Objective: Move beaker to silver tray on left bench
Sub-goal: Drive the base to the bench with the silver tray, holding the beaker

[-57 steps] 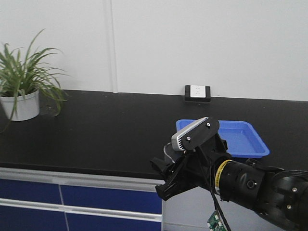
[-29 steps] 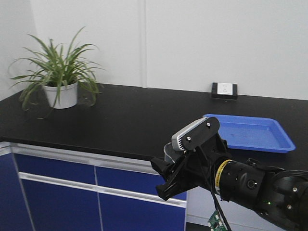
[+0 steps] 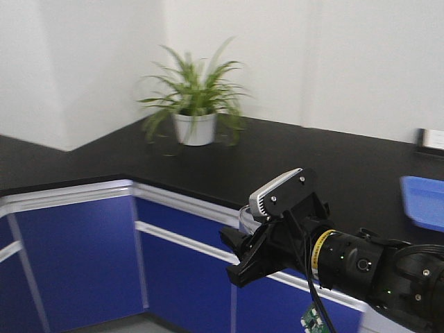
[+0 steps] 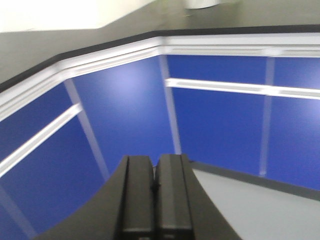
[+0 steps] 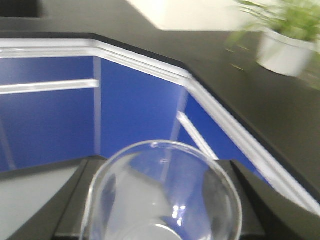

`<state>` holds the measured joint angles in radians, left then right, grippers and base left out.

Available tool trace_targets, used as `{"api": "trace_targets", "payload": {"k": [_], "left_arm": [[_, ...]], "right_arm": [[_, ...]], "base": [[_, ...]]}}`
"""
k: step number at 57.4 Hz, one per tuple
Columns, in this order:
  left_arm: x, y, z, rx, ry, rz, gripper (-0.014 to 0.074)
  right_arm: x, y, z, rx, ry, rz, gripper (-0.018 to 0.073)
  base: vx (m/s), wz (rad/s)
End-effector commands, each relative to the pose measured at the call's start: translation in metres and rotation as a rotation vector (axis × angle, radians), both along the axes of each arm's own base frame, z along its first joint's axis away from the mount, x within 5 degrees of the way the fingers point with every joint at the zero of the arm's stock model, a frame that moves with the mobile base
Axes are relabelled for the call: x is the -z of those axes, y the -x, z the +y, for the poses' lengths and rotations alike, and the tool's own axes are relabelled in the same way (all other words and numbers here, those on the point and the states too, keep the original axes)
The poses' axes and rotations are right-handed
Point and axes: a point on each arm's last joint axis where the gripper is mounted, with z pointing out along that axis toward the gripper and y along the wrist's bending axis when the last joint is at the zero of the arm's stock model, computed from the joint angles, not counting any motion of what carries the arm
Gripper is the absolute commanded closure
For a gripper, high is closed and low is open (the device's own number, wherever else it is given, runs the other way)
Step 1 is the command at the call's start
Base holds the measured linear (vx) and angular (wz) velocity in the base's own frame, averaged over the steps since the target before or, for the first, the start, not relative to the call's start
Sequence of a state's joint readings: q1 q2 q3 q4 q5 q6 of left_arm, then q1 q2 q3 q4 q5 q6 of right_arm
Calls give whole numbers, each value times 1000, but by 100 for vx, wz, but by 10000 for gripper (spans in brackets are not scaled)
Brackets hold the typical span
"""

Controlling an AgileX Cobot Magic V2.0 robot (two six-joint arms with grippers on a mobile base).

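Beaker (image 5: 162, 197): clamped betw. right gripper (image 3: 239, 258) fingers, held in air in front of blue cabinets (image 3: 76, 257). Pickup done. Left gripper (image 4: 155, 195) clenched, empty. Left bench (image 3: 41, 163) in sight at left; silver tray not in view. Remaining: approach, set-down, release.

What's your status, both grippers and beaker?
Left gripper shut, empty. Right gripper shut on beaker, held in the air. Silver tray not in view; nothing seen blocking.

One potted spider plant (image 3: 196, 104) stands far back, left of centre. One blue tray (image 3: 424, 200) shows at the right edge, cut off. One clear glass beaker (image 5: 150, 200) sits near. Two grippers: left gripper (image 4: 155, 200) and right gripper (image 3: 239, 257).
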<state>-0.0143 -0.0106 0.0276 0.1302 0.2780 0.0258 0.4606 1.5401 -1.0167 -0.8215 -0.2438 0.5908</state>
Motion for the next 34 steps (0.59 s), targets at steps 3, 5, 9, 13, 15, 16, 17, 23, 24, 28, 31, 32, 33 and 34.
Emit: {"api": "trace_targets", "payload": {"k": [3,5,9,13,15,16,17,23,24,28,31,32,33,34], "left_arm": [[2,-1,-1,11,12,-69,602],[2,-1,-1,11,12,-69,602],[2,-1,-1,11,12,-69,602],[2,-1,-1,11,12,-69,602],[2,-1,-1,11,12,-69,602],[2,-1,-1,11,12,-69,602],[2,-1,-1,11,12,-69,602],[2,-1,-1,11,12,-69,602],[2,-1,-1,11,12,-69,602],[2,-1,-1,11,12,-69,602],[2,-1,-1,11,12,-69,602],[2,-1,-1,11,12,-69,602],[2,-1,-1,11,12,-69,602],[2,-1,-1,11,12,-69,602]], "right_arm": [[-32,6,1,-32,-84,-93,565],[-32,6,1,-32,-84,-93,565],[-32,6,1,-32,-84,-93,565],[-32,6,1,-32,-84,-93,565],[-32,6,1,-32,-84,-93,565],[-32,6,1,-32,-84,-93,565],[-32,6,1,-32,-84,-93,565],[-32,6,1,-32,-84,-93,565],[-32,6,1,-32,-84,-93,565],[-32,6,1,-32,-84,-93,565],[-32,6,1,-32,-84,-93,565],[-32,6,1,-32,-84,-93,565],[-32,6,1,-32,-84,-93,565],[-32,6,1,-32,-84,-93,565]], "base": [[-1,77],[-1,81],[1,85],[2,88],[2,87],[3,86],[3,86],[4,83],[6,80],[7,79],[9,76],[10,75],[10,73],[11,72]]}}
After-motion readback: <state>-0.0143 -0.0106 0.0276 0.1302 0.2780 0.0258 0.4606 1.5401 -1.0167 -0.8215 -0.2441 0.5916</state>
